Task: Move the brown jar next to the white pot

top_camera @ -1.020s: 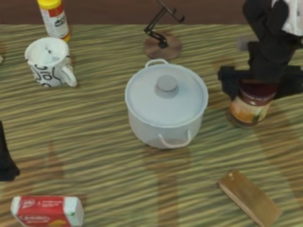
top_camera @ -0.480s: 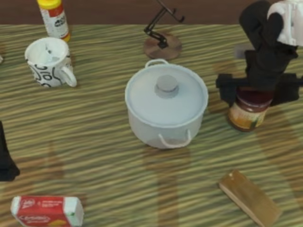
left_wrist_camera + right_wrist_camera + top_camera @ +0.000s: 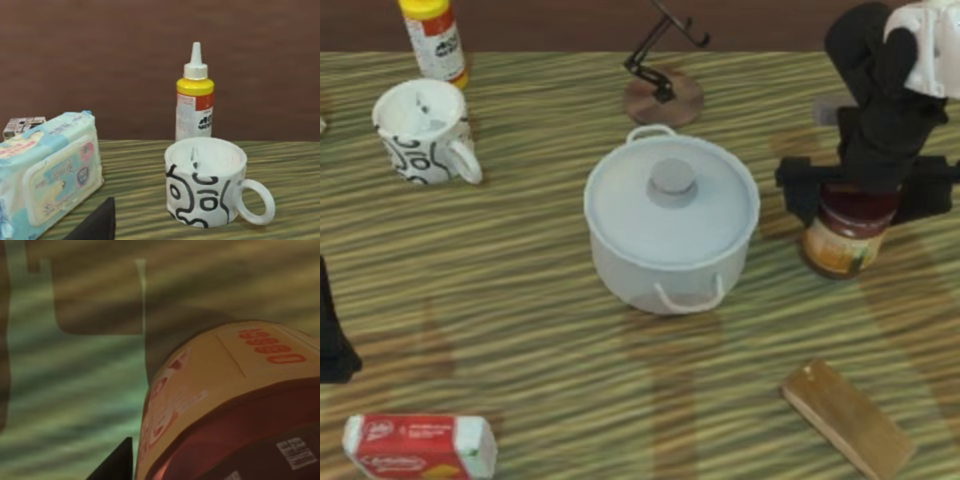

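Between the earlier top views and this one, the brown jar [image 3: 844,233] shifts slightly toward the pot and sits a touch lower in the picture, with the right end effector [image 3: 866,188] travelling with it; over the last half second almost nothing changes. Everything else stays put.

Now the right end effector sits directly over the jar's dark lid, its black body spreading to either side of the lid in the top view. It appears closed on the jar's upper part, though the fingertips themselves are hidden beneath the wrist. The right wrist view shows the jar [image 3: 235,405] filling the frame, tan label and maroon lid up close, with striped worktop [image 3: 75,390] beyond.

The jar stands at about 3 o'clock from the white pot [image 3: 670,220], near it but with a clear strip of worktop [image 3: 520,330] between them. The left end effector [image 3: 332,340] is parked at the worktop's left edge, facing the mug [image 3: 210,187], the yellow-capped bottle [image 3: 195,97] and a wipes pack [image 3: 47,172]; whether its fingers are open I cannot tell.

Risks, as I judge them: a grip high on the lid could let the jar swing or slip during travel. Pushing too far toward 9 o'clock could knock the jar against the pot's wall. Releasing while tilted could topple it.
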